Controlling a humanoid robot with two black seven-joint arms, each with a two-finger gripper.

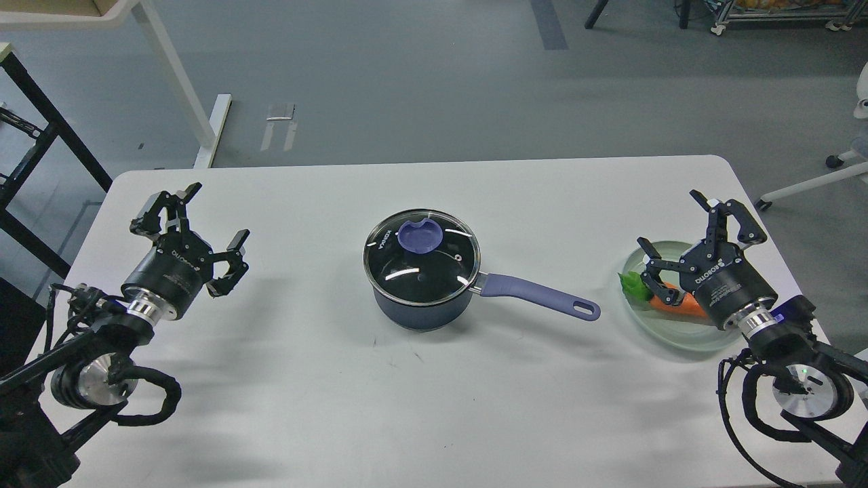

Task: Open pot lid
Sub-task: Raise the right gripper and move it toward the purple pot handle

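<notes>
A dark navy pot [417,313] stands at the middle of the white table, its long lavender handle [539,297] pointing right. The clear glass pot lid [422,259] rests on it, steel-rimmed, with a flat purple knob [420,236] and white lettering. My left gripper [203,224] hovers open well to the pot's left, with nothing between its fingers. Over at the right, my right gripper [678,234] is open above a plate, holding nothing.
A pale green glass plate [661,324] at the right holds a toy carrot [678,305] with green leaves, partly under my right gripper. The table's far edge [420,163] lies beyond the pot. White table legs and a black frame stand on the floor at the left.
</notes>
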